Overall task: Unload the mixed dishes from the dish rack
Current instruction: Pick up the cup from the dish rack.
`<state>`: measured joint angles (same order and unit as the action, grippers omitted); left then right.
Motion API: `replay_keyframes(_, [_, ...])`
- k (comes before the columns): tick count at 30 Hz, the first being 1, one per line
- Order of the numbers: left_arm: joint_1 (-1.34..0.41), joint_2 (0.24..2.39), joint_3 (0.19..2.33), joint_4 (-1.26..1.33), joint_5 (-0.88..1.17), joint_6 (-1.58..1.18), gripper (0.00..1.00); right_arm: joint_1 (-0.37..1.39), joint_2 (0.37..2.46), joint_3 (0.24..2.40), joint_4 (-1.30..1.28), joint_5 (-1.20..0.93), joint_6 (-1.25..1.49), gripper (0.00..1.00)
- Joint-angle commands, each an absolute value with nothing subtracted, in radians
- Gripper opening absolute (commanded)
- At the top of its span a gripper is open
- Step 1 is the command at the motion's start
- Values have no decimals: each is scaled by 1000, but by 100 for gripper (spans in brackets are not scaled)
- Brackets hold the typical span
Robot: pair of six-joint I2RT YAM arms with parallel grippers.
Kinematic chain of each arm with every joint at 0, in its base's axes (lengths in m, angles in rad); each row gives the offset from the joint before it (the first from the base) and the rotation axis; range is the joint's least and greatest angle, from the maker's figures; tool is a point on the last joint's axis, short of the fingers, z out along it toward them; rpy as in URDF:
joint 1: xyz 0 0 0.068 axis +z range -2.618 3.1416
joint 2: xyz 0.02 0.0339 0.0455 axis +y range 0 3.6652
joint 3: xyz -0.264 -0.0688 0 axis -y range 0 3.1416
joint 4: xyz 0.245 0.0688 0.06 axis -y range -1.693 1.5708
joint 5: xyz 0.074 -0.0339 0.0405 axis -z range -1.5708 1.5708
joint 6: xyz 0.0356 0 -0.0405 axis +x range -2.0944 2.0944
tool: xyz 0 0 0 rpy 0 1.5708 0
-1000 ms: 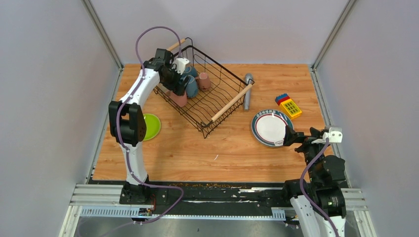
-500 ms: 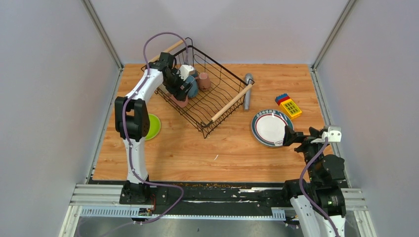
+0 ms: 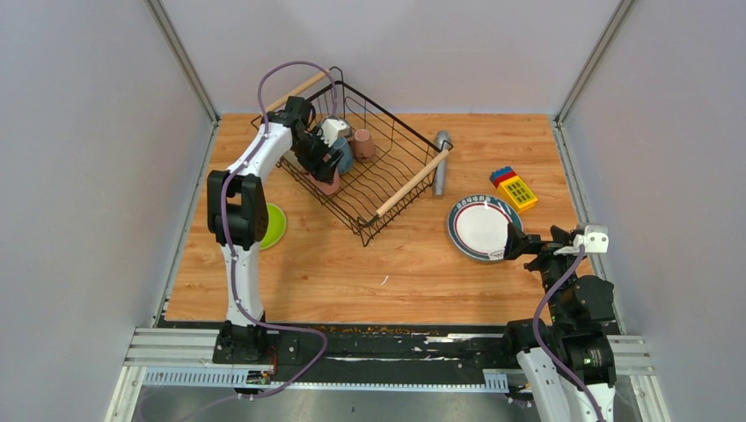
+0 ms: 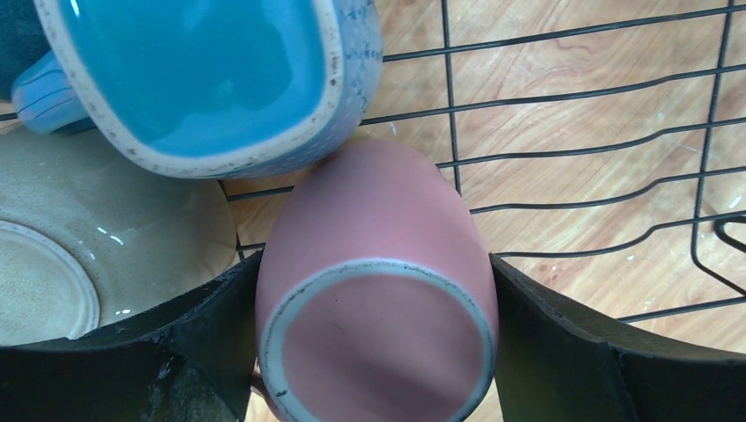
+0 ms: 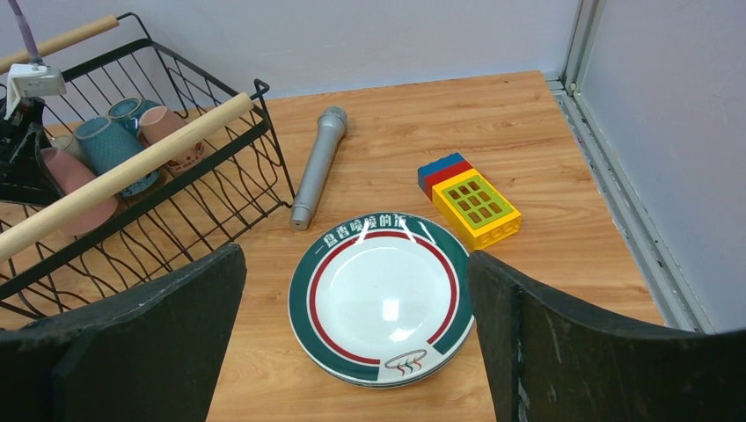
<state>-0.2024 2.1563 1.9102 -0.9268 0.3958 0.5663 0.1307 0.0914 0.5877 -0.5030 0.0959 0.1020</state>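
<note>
1. Step in hand: a pink mug (image 4: 369, 220) is being picked up from the dish rack (image 3: 413, 183), which stands toward the far left corner of the table (image 3: 352, 264).
2. Left gripper (image 4: 374, 272): it is placed inside the rack at the end nearest the table's left edge. Its fingers are set wide on either side of the mug, which is upside down, and sit right against it. Whether the mug is squeezed cannot be told.
3. Next move, as judged: a lift is called for, clear of the wires and of the blue mug (image 4: 211, 70) that appears to lean on it.
4. Right gripper (image 5: 356, 259): its fingers are spread wide and nothing is held. It is poised near the table's right edge, short of the plates (image 5: 383, 303).
5. Counted in the rack: two pink mugs, the second (image 3: 363, 143) farther in; one blue mug, with a possible second behind it; one beige bowl (image 4: 106, 229).
6. Counted on the table: a stack of rimmed plates whose number cannot be told; one green plate (image 3: 273, 224) at the left edge; one grey cylinder (image 5: 318, 163); one set of joined toy blocks (image 5: 471, 200).
</note>
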Motion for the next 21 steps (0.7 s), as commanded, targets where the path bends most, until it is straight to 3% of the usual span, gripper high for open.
replay_keyframes(1, [-207,2063,1942,-955,488,565,52,135,103,586,-462,95,90,97])
replay_keyframes(4, [-211,2031,1938,-953,519,554,44,135,103,587,-463,90,92,97])
replay_keyframes(13, [-218,1926,1912,-858,522,371,41,135,118,616,-469,42,104,96])
replay_keyframes(21, [-218,1764,1797,-688,572,95,39,136,245,713,-459,-205,177,96])
